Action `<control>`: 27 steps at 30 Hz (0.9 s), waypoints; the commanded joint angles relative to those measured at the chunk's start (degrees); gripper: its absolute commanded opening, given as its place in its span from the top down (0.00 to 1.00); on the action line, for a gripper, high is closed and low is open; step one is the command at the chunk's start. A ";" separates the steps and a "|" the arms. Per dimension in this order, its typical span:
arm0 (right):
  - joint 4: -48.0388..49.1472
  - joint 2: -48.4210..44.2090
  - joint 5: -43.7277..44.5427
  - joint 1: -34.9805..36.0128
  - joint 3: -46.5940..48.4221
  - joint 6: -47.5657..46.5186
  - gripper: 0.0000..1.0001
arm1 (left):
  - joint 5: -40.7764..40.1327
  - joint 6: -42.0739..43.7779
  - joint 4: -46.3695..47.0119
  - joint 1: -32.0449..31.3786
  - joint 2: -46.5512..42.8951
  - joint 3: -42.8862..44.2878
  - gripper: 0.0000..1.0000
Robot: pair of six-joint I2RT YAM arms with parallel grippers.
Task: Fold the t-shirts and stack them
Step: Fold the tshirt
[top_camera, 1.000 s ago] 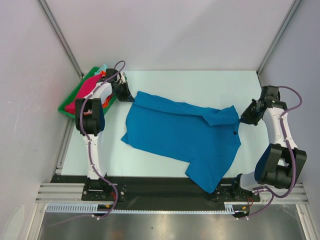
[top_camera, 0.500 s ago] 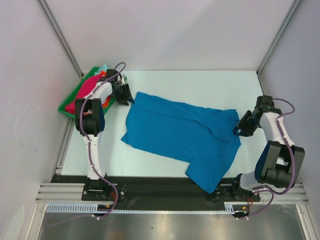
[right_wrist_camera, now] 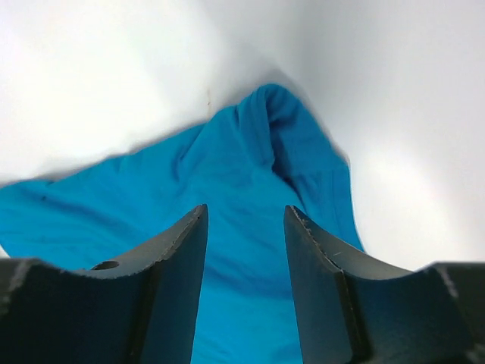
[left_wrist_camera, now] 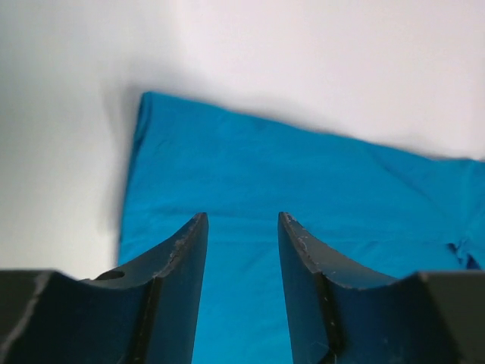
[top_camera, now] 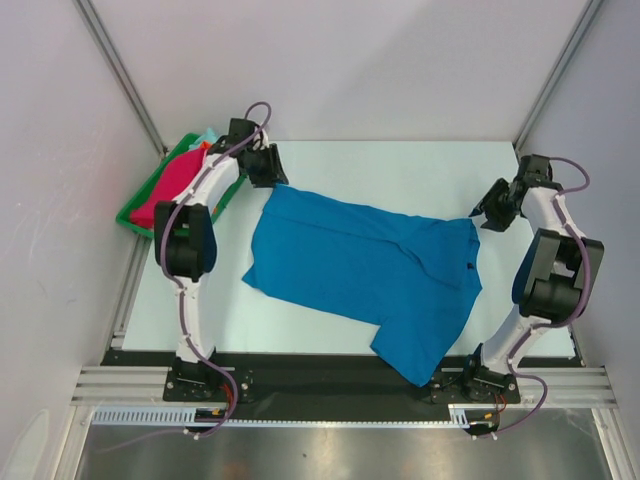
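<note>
A large bright blue t-shirt (top_camera: 370,265) lies spread across the white table, its collar end to the right and one part hanging toward the near edge. My left gripper (top_camera: 276,168) hovers above the shirt's far left corner (left_wrist_camera: 151,114), jaws open with nothing between them. At the shirt's far right corner (right_wrist_camera: 273,114) my right gripper (top_camera: 487,212) hangs just off the cloth, also open and empty. Both wrist views look down on blue cloth (left_wrist_camera: 303,182) between the fingers. More t-shirts, magenta (top_camera: 172,180) and orange among them, lie piled at the far left.
A green plastic tray (top_camera: 130,215) at the far left corner holds the pile of shirts. White walls and metal frame posts (top_camera: 120,80) close in the table on three sides. A black rail (top_camera: 320,375) runs along the near edge by the arm bases.
Both grippers were shut on the blue shirt's far corners; both have opened and let go, the left rising and the right moving back and lower. The shirt's corners now lie flat on the table.
</note>
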 commanded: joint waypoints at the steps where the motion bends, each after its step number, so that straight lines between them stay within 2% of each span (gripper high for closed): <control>1: 1.60 2.93 -0.06 -0.32 4.17 -1.18 0.51 | 3.68 -3.53 4.08 0.40 3.43 1.77 0.53; 10: 3.97 10.23 -1.99 -0.05 5.41 -1.54 0.50 | 6.32 -5.64 4.52 1.19 8.18 3.09 0.55; 14: 4.50 13.22 -2.43 -0.05 6.37 -1.10 0.49 | 6.40 -5.82 1.81 1.46 11.43 6.16 0.55; 17: 5.03 15.59 -2.43 -0.14 8.13 -0.40 0.51 | 6.14 -5.73 1.18 1.81 12.05 6.52 0.55; 20: 4.85 17.26 -1.38 -0.58 9.98 1.10 0.78 | 5.53 -5.64 0.75 2.25 12.49 6.35 0.55; 21: 4.77 17.27 1.23 -1.02 10.15 1.62 0.91 | 5.44 -5.64 0.48 2.34 12.75 6.26 0.55; 23: 5.73 16.57 3.27 -1.63 9.63 3.03 0.99 | 5.26 -5.64 0.31 2.51 12.85 6.17 0.55; 27: 7.93 14.98 8.62 -2.69 8.05 4.70 1.00 | 5.17 -5.12 0.39 2.60 13.37 5.91 0.55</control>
